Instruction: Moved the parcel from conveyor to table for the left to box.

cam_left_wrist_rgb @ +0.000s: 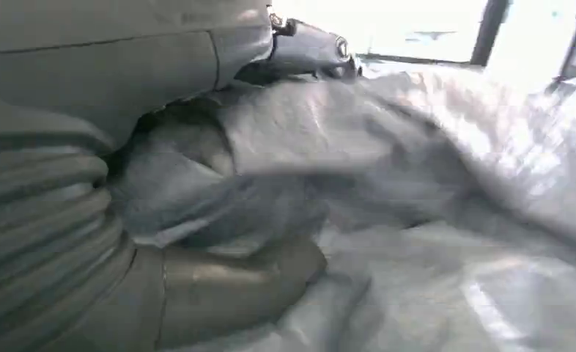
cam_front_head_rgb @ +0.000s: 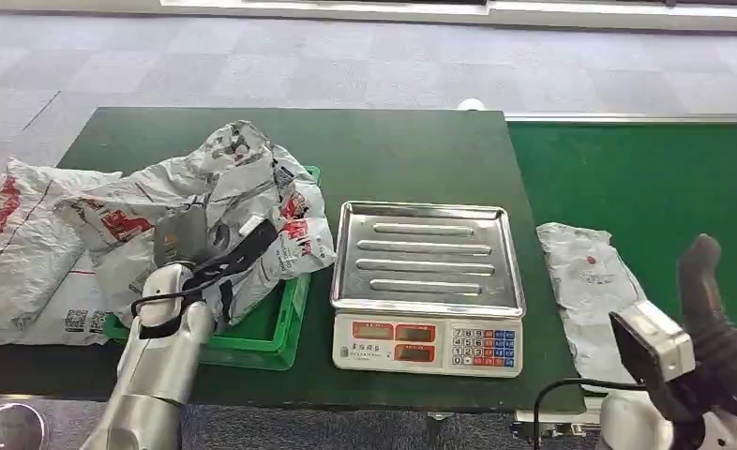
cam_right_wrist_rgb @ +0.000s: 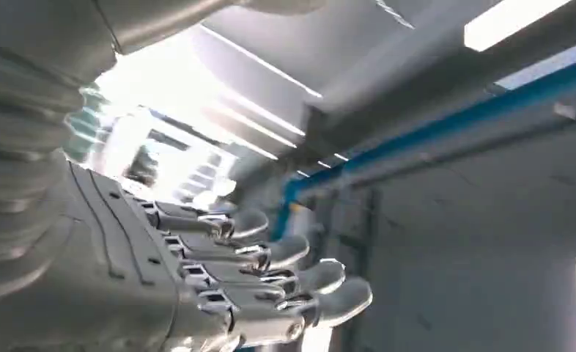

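A large crumpled white parcel bag (cam_front_head_rgb: 243, 183) with red print stands puffed up over the green box (cam_front_head_rgb: 280, 337) at the table's left. My left hand (cam_front_head_rgb: 201, 253) is in its folds, dark fingers (cam_front_head_rgb: 252, 239) lying along the bag. In the left wrist view the grey bag (cam_left_wrist_rgb: 388, 169) bulges between the thumb (cam_left_wrist_rgb: 234, 286) and the fingers (cam_left_wrist_rgb: 307, 44). A flat white parcel (cam_front_head_rgb: 585, 272) lies on the green conveyor (cam_front_head_rgb: 646, 178), at its left edge. My right hand (cam_front_head_rgb: 721, 328) is raised near the conveyor's front, empty, fingers (cam_right_wrist_rgb: 270, 271) stretched out side by side.
A scale with a bare steel tray (cam_front_head_rgb: 428, 258) stands mid-table between box and conveyor. More white parcels (cam_front_head_rgb: 18, 244) lie heaped left of the box. The dark green table (cam_front_head_rgb: 393, 150) is bare behind the scale.
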Controlling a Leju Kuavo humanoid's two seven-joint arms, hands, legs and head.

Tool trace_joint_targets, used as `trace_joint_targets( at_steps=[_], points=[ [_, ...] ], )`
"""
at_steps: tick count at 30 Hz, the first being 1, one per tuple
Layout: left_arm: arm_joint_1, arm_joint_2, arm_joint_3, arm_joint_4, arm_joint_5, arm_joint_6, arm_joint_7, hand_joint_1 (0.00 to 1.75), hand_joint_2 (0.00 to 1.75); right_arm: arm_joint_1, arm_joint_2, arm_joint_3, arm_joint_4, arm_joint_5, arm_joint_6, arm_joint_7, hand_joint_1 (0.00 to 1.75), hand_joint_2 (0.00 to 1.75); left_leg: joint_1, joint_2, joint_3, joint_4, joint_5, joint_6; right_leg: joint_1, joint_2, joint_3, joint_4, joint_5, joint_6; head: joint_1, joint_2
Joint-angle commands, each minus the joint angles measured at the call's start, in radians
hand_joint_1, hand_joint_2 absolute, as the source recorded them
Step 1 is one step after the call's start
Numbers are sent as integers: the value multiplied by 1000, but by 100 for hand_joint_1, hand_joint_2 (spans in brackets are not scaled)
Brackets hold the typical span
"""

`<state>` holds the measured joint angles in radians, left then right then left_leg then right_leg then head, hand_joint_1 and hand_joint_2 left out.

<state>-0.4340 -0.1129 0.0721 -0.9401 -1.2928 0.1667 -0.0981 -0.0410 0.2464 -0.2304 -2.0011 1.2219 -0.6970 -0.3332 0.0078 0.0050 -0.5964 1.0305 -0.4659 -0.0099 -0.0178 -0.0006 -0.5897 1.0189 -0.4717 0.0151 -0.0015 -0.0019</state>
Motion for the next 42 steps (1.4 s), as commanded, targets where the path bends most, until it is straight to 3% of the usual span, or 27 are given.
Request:
trace_joint_targets(
  at_steps=[1,3,4,9,10,11,12,13,30,31,33,36,40,42],
  points=[
    [214,-35,-42,-574,760,-193,-501,0,175,-104,-141,-82,484,222,10,256,0,175,2,4,2,-1,-1,1,2,5,2,-4,2,0,0,0],
    [252,-34,-47,-675,900,-214,-559,0,175,-139,-169,-111,591,302,-1,324,0,175,2,6,2,-1,-1,1,2,7,1,-3,2,0,0,0],
    [276,-28,-44,-732,981,-237,-588,0,175,-162,-191,-128,659,346,-1,367,0,0,2,8,2,-2,-1,1,2,8,1,-5,3,0,0,0],
    [313,-25,-37,-836,1101,-248,-600,0,175,-173,-239,-148,748,349,-1,443,0,0,1,2,1,-1,-2,1,1,2,1,-3,1,-1,0,0],
    [311,-17,-52,-876,1151,-238,-600,0,175,-167,-291,-108,802,349,3,527,0,0,1,2,2,-2,-1,1,2,2,2,-4,1,-1,0,0],
    [311,-17,-52,-876,1151,-238,-600,0,175,-167,-291,-108,802,349,3,527,0,0,1,1,2,-3,-1,1,2,1,2,-5,1,-1,0,0],
    [308,-13,-66,-936,1201,-216,-600,0,175,-187,-329,-52,870,349,52,629,0,0,1,1,1,-1,-2,1,2,1,1,-4,0,0,0,0],
    [302,-10,-77,-973,1230,-229,-600,0,175,-213,-340,-44,923,349,94,663,0,0,1,1,1,-1,-1,1,1,1,1,-4,1,0,0,0],
    [298,-10,-80,-990,1237,-233,-600,0,175,-226,-336,-56,947,349,125,666,0,0,0,1,2,-3,-1,1,1,1,2,-4,1,-1,0,0],
    [295,-7,-95,-1030,1254,-267,-600,0,175,-261,-338,-69,1017,349,222,692,0,0,1,2,3,-4,0,1,1,2,3,-5,1,-1,0,0],
    [295,-3,-124,-1070,1240,-295,-600,0,175,-314,-329,-135,1139,341,337,668,0,0,1,2,1,-1,-1,1,1,2,1,-3,1,0,0,0],
    [291,30,-188,-1087,1188,-263,-600,0,175,-365,-326,-204,1291,231,381,536,0,0,1,2,2,-3,0,1,2,3,2,-5,2,-1,0,0],
    [277,43,-190,-1047,1196,-256,-600,0,175,-364,-318,-221,1329,183,380,454,0,0,1,-1,4,-5,1,1,1,-1,4,-7,2,-1,0,0],
    [267,49,-191,-1045,1195,-266,-600,0,175,-354,-298,-239,1313,105,438,352,0,0,0,0,3,-3,0,1,1,0,3,-4,1,-1,0,0]
  ],
)
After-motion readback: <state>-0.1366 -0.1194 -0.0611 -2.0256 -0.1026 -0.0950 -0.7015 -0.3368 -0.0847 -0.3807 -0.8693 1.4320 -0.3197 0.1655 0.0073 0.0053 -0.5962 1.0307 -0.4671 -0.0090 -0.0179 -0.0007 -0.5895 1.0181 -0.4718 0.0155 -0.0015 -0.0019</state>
